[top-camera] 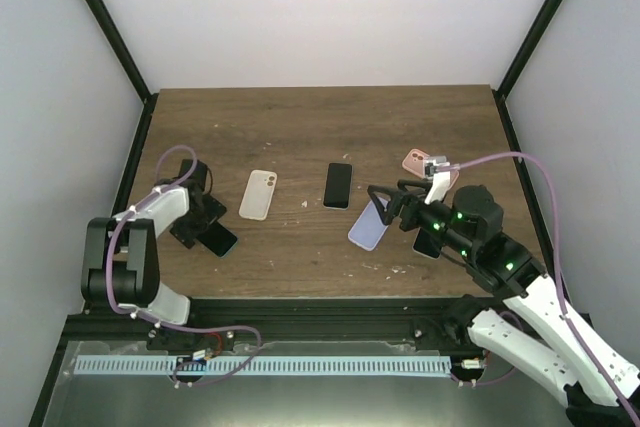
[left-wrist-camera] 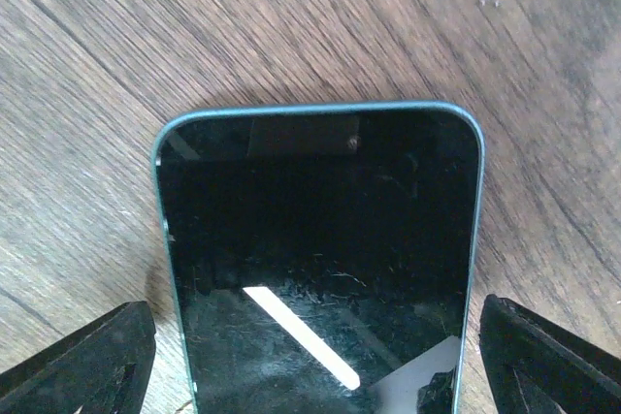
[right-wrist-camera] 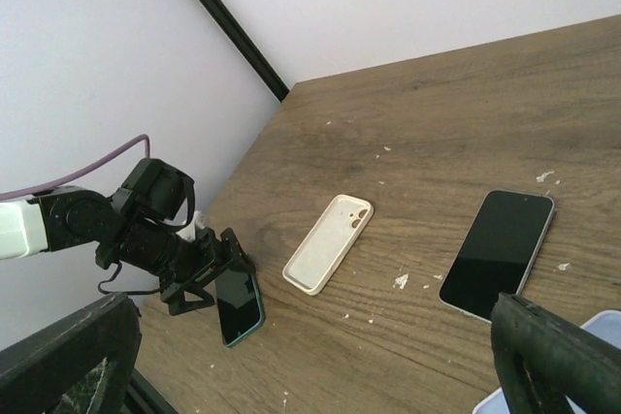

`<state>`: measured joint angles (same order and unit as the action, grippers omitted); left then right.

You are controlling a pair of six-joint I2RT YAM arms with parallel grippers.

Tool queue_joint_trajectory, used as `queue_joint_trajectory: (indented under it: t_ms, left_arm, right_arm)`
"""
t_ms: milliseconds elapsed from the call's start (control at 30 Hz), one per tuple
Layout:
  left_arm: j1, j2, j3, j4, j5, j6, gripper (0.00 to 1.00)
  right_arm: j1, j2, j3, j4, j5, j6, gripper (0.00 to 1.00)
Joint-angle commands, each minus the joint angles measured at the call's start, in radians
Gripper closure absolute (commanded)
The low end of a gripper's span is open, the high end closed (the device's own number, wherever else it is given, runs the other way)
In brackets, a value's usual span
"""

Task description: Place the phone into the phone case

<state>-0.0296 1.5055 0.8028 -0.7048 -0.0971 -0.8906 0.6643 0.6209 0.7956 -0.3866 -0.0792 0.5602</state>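
Observation:
A dark phone with a teal rim [left-wrist-camera: 320, 239] lies screen up on the wooden table [top-camera: 300, 137], at the left in the top view [top-camera: 220, 240]. My left gripper [left-wrist-camera: 315, 366] is low over it and open. Its black fingers [left-wrist-camera: 82, 361] stand one on each side of the phone's long edges, with a thin gap to each. A cream phone case [top-camera: 258, 195] lies hollow side up just right of it [right-wrist-camera: 328, 243]. My right gripper [right-wrist-camera: 310, 366] is open and empty, hovering right of centre [top-camera: 385, 205] above a lavender case [top-camera: 366, 227].
A second black phone [top-camera: 339, 185] lies at mid-table [right-wrist-camera: 500, 251]. A pink case [top-camera: 414, 161] lies behind the right arm, and another dark phone [top-camera: 428, 244] lies under that arm. Black frame posts and white walls enclose the table.

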Motion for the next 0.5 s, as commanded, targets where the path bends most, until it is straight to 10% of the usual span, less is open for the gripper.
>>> queue_joint_trajectory:
  t_ms: [0, 467]
  left_arm:
    - [-0.030, 0.031, 0.023, -0.006, -0.009, -0.023, 0.08]
    - [-0.127, 0.050, 0.014, 0.000, 0.029, -0.056, 0.20]
  right_arm:
    - [0.010, 0.016, -0.017, 0.018, -0.025, 0.028, 0.00]
    - [0.011, 0.072, -0.052, 0.073, -0.118, 0.080, 0.00]
